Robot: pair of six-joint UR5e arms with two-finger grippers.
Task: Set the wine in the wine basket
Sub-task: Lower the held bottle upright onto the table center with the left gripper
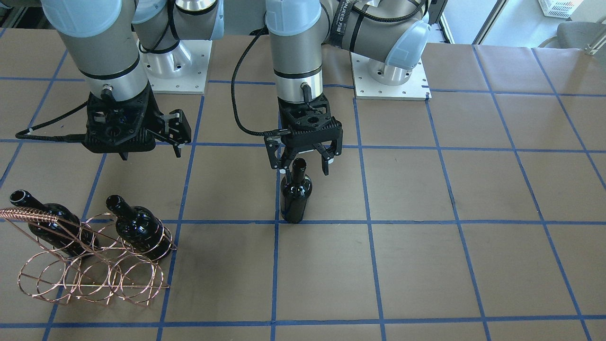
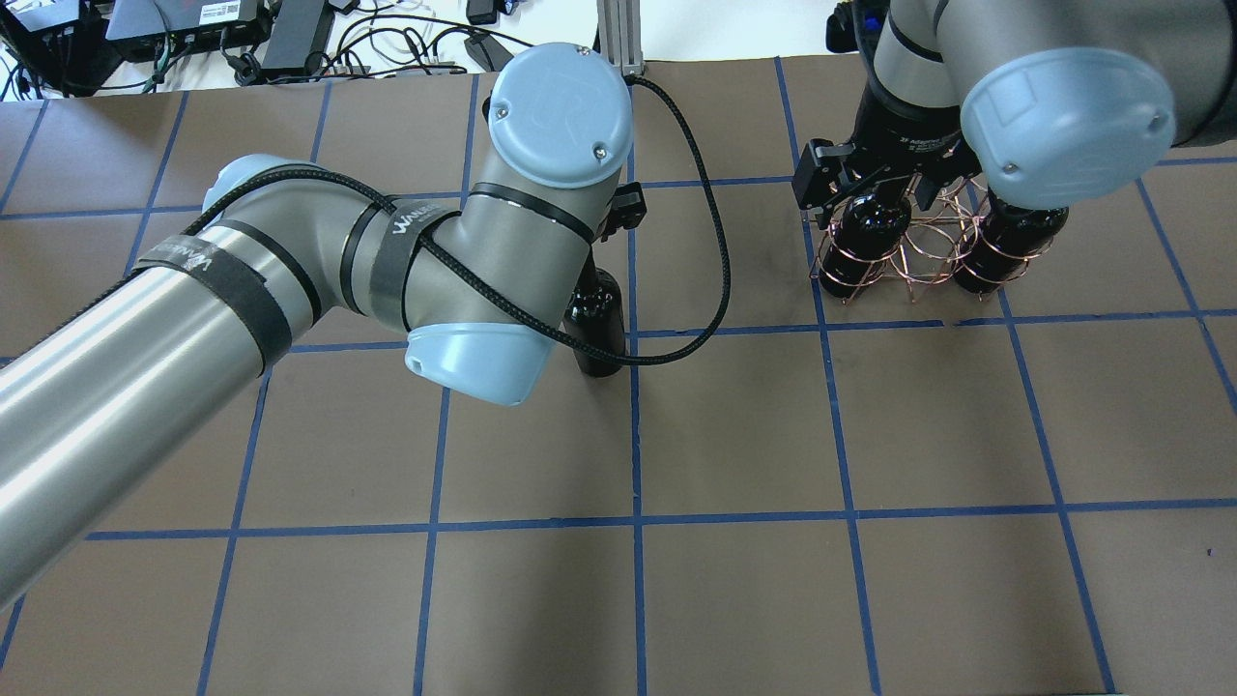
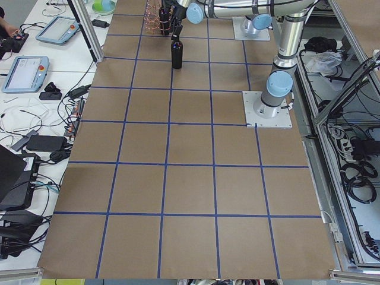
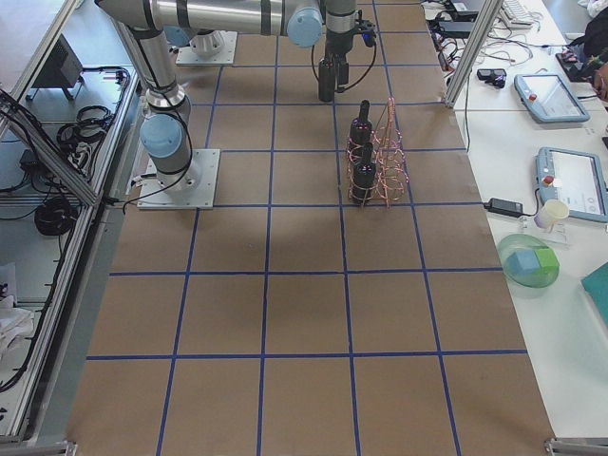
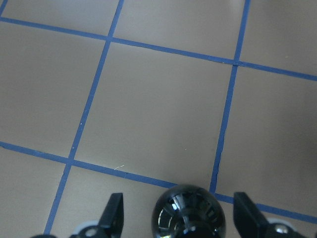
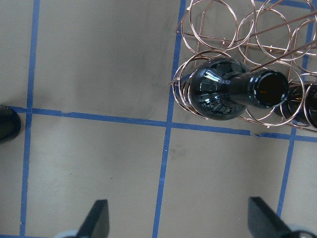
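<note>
Two bottles already sit in the wine basket (image 1: 94,280): the handle-side bottle (image 1: 53,225) and the inner bottle (image 1: 138,230). That puts you on the third. The wine (image 1: 296,195) stands upright on the table (image 1: 473,265) by a crossing of blue tape lines (image 1: 369,221), well apart from the basket.

The step in hand is the release. Your left gripper (image 1: 303,166) is down around the neck with its fingers spread. The left wrist view shows a gap on each side of the bottle's mouth, so nothing is held now.

Next, I judge, you need to open fully and lift straight up until the gripper is clear. The wine still has to go to a free ring. The one between the two stored bottles looks unoccupied, though the wires make that hard to confirm. Glossy glass and a short neck give little to pinch, so watch for slip or swing.

Your right gripper (image 6: 177,204) hangs spread and empty close by the basket, on the side the wine would come from. You will likely want it moved off. Mind also the coiled handle (image 1: 29,213) above the rings, and the two necks beside the free slot.
</note>
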